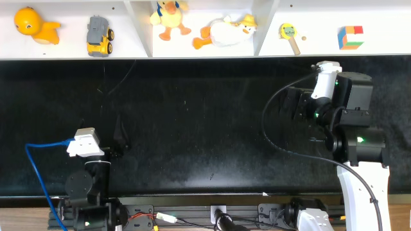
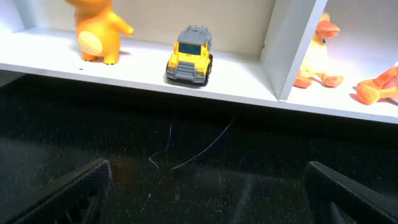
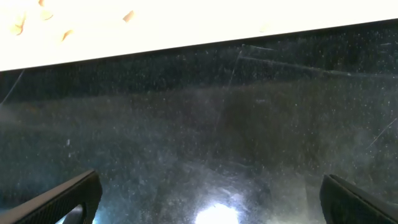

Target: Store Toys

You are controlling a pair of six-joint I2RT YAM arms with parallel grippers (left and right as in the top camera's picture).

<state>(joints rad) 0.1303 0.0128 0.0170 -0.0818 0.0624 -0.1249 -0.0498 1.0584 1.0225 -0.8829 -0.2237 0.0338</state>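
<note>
The toys stand in a white shelf (image 1: 205,51) along the table's far edge. From left to right they are an orange duck (image 1: 35,25), a yellow truck (image 1: 99,36), a yellow plush duck (image 1: 170,18), a white plush duck (image 1: 228,31) lying down, a rattle (image 1: 290,35) and a coloured cube (image 1: 350,37). My left gripper (image 2: 208,199) is open and empty, well above the black mat (image 2: 199,155), facing the truck (image 2: 189,56) and orange duck (image 2: 99,28). My right gripper (image 3: 208,205) is open and empty over the mat, near the shelf's front edge (image 3: 186,31).
White dividers (image 1: 141,25) split the shelf into compartments. A blue cable (image 1: 38,173) loops beside the left arm's base (image 1: 87,186). A black cable (image 1: 276,128) curves out from the right arm (image 1: 350,128).
</note>
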